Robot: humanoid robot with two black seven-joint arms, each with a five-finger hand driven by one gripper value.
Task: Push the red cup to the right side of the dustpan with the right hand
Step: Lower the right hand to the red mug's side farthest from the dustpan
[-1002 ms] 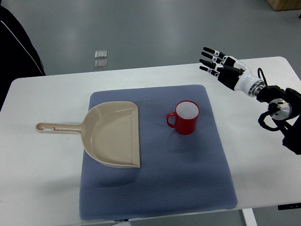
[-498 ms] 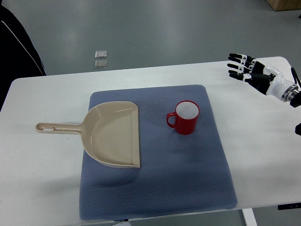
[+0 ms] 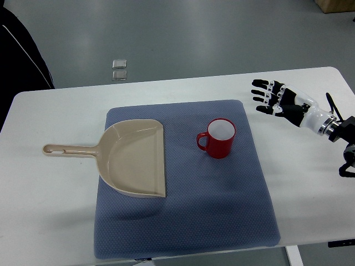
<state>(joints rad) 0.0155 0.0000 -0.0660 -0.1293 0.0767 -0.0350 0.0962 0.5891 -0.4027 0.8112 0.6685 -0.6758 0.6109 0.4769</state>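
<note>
A red cup (image 3: pixel 219 139) with a white inside stands upright on the blue mat (image 3: pixel 183 221), its handle pointing left. The beige dustpan (image 3: pixel 130 157) lies on the mat's left part, its handle reaching left onto the white table. The cup is to the right of the dustpan, a short gap between them. My right hand (image 3: pixel 272 100) hovers over the table beyond the mat's upper right corner, to the right of and slightly behind the cup, fingers spread and holding nothing. It does not touch the cup.
The white table (image 3: pixel 50 221) carries the mat. Two small clear squares (image 3: pixel 118 69) lie on the floor behind the table. A dark-clothed person's edge (image 3: pixel 19 50) shows at the upper left.
My right hand swung right, then came back left and lower, nearer the cup. The cup and dustpan have not moved.
</note>
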